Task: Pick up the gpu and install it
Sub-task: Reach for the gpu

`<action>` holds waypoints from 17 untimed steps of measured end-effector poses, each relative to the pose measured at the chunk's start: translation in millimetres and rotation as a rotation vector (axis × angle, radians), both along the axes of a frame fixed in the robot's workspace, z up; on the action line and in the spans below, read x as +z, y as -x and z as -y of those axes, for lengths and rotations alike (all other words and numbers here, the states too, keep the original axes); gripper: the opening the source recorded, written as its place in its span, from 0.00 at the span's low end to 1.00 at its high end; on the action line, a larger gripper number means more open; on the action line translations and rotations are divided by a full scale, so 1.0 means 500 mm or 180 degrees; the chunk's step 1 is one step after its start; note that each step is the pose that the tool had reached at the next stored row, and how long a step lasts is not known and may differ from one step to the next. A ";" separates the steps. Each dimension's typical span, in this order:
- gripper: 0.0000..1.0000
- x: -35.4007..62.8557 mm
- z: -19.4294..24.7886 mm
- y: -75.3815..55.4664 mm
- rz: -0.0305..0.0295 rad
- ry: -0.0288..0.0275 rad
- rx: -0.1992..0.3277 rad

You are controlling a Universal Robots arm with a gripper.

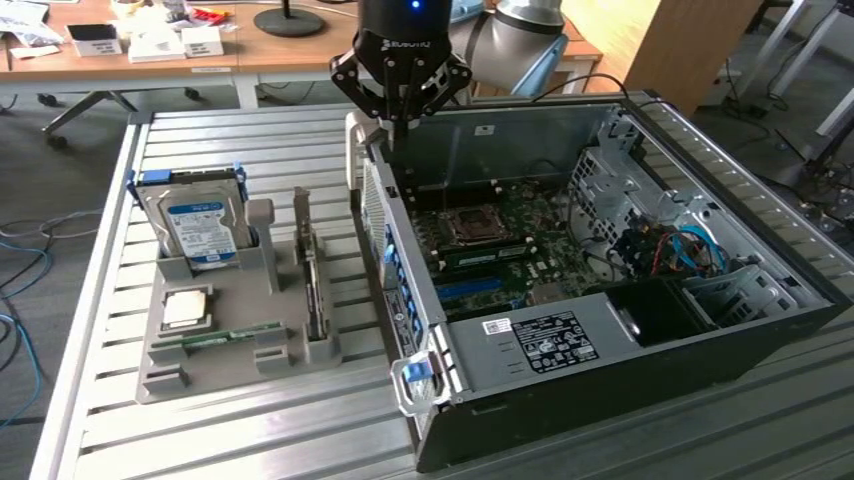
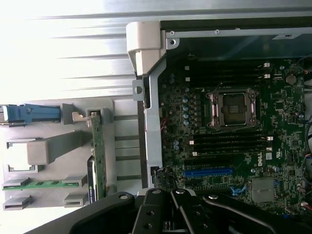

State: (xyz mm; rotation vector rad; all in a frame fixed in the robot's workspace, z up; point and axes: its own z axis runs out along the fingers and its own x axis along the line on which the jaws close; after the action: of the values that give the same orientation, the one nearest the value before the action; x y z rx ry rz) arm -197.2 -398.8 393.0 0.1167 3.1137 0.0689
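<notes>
The claw (image 1: 398, 122), closed on nothing, hangs over the rear corner of the open computer case (image 1: 747, 330), well apart from the gpu (image 1: 308, 275), a thin card with a silver bracket end, standing on edge along the grey holder's (image 1: 200, 380) side nearest the case.

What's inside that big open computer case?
Inside the computer case lies a green motherboard with a silver processor socket, a blue slot, red and blue cables, and a labelled metal power supply box. Whatever lies under that box is covered.
</notes>
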 end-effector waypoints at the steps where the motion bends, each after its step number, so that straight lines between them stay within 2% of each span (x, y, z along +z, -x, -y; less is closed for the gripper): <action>1: 0.11 0.000 0.0000 0.001 0.0000 0.0000 0.0000; 9: 0.11 0.000 0.0001 0.016 0.0000 0.0000 0.0000; 17: 0.11 0.000 0.0000 0.051 0.0000 0.0000 0.0000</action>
State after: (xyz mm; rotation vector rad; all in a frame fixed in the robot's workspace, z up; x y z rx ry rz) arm -222.9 -398.9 393.0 0.1166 3.1137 0.0689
